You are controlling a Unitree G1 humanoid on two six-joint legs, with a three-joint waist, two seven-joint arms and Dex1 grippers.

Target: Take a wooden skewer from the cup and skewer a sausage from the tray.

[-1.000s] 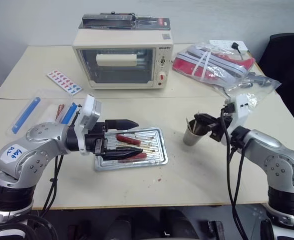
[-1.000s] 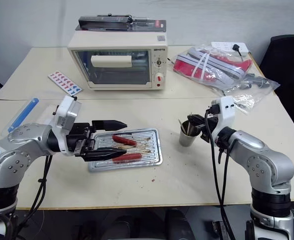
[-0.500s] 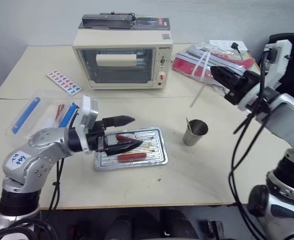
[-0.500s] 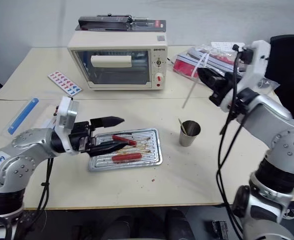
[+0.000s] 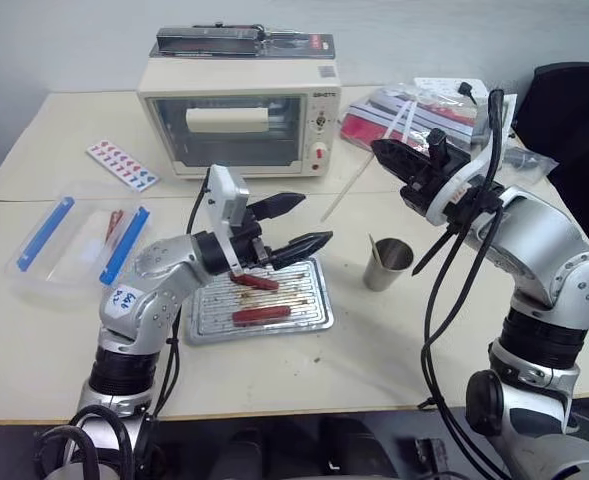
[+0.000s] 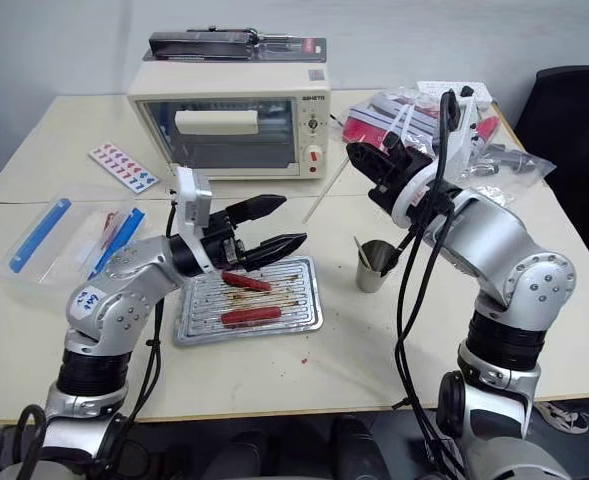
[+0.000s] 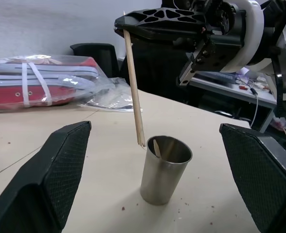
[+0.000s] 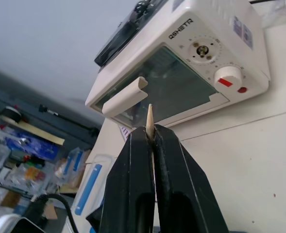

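My right gripper is shut on a wooden skewer, held in the air above and to the left of the cup; the stick slants down toward the table. Its tip pokes out between the shut fingers in the right wrist view. The small metal cup holds another stick. On the tray lie two red sausages. My left gripper hovers open over the tray's far edge, empty, pointing at the cup and the skewer.
A toaster oven stands at the back of the table. To the left lie a clear plastic box with blue clips and a card with coloured marks. A plastic bag with red contents lies back right, near a black chair.
My right gripper lifted a skewer out of the cup, then swung it left and rolled. My left gripper moved away from over the sausages and reached right toward the cup.
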